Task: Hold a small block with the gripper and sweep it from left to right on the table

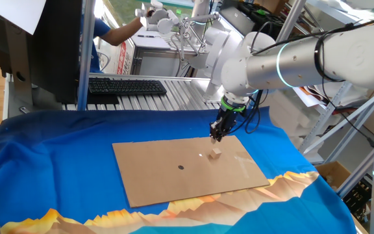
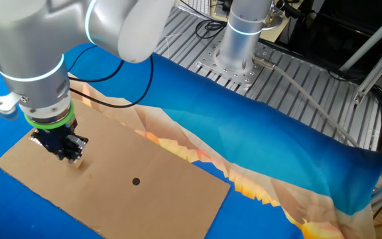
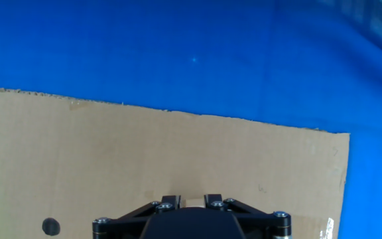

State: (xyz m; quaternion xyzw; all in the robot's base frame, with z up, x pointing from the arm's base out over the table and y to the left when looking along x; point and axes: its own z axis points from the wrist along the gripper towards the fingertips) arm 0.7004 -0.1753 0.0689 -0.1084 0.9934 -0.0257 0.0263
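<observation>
Hovering low over the cardboard sheet (image 1: 190,170), the gripper (image 1: 215,136) points straight down from the silver-white arm (image 1: 304,62), green collar just above the black fingers (image 2: 63,147). Small block (image 1: 215,154) sits on the cardboard directly under the fingertips; in one fixed view a sliver of gap shows between block and tips, so apart, not gripped. In the other fixed view the block (image 2: 76,161) peeks out at 5 o'clock from the fingers, just beside them. Fingers drawn narrow, close together; hand view shows their tips (image 3: 171,201) with the pale block seen between. Dark round dot (image 1: 181,167) lies on the cardboard at 8 o'clock from the block, well apart. Dot also in the hand view (image 3: 51,226), low left. Cardboard lies flat on the blue-clothed tabletop (image 1: 57,156), orange-yellow jagged print (image 1: 193,209) along its near edge. Black keyboard (image 1: 127,86) on the slatted bench at 11 o'clock beyond the cloth.
</observation>
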